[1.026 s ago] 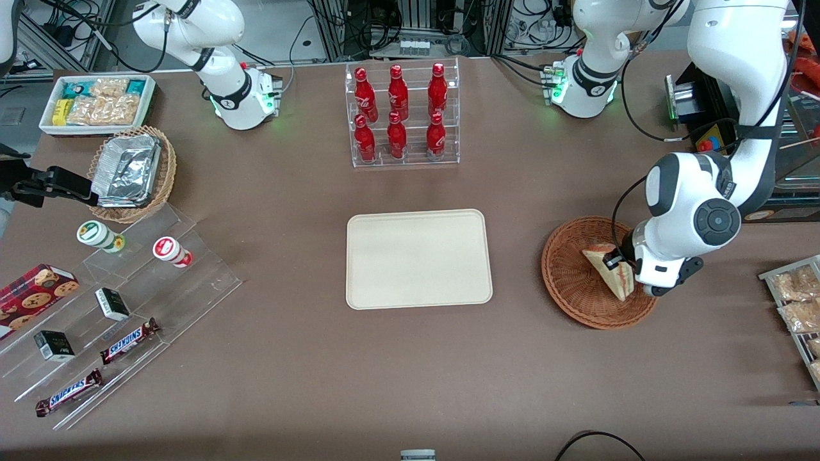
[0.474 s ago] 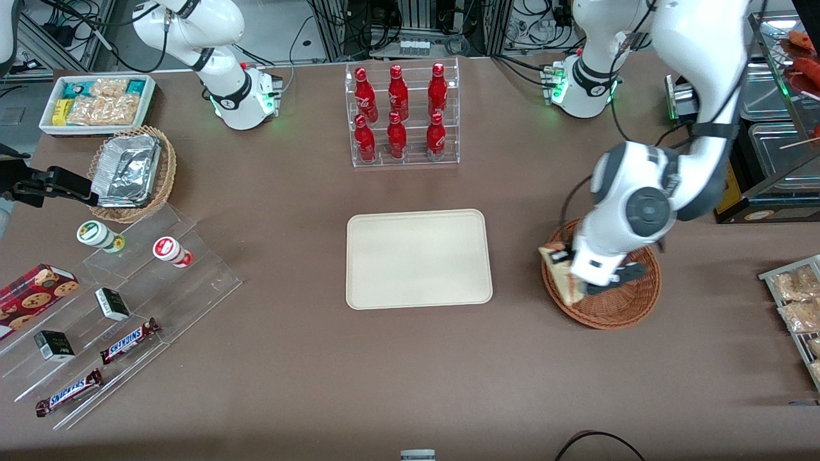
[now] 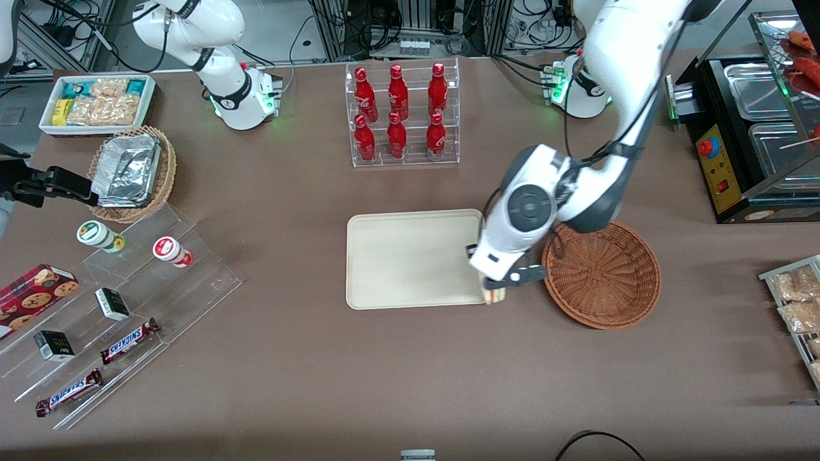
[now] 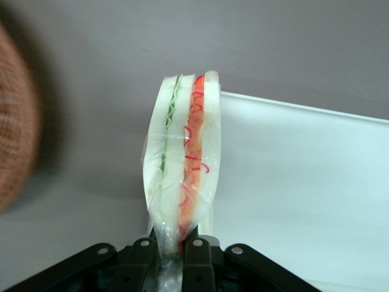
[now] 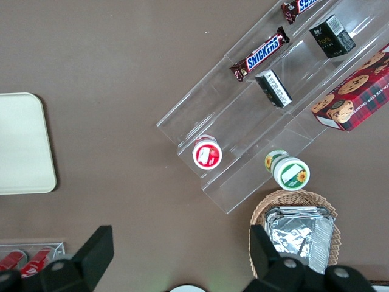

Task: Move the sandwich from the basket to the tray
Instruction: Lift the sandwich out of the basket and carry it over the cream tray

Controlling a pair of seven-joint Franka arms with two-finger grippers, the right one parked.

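The sandwich (image 4: 182, 152), a plastic-wrapped wedge of white bread with green and red-orange stripes, hangs in my left gripper (image 4: 172, 252), which is shut on its wrapped end. In the front view only a small bit of the sandwich (image 3: 495, 296) shows under the wrist. The gripper (image 3: 493, 288) hovers over the edge of the cream tray (image 3: 410, 256) nearest the basket. The reddish-brown wicker basket (image 3: 602, 275) beside it holds nothing. From the wrist camera, the tray (image 4: 304, 182) lies to the right of the sandwich and the basket (image 4: 15, 121) shows as a blur.
A clear rack of red bottles (image 3: 400, 115) stands farther from the front camera than the tray. Toward the parked arm's end are a foil container in a tan basket (image 3: 131, 173), a white snack bin (image 3: 96, 102) and an acrylic stand with snacks (image 3: 122, 307). A black machine (image 3: 749, 141) sits at the working arm's end.
My gripper has lifted the sandwich out of the basket and carried it sideways to the tray's edge. The basket now holds nothing.
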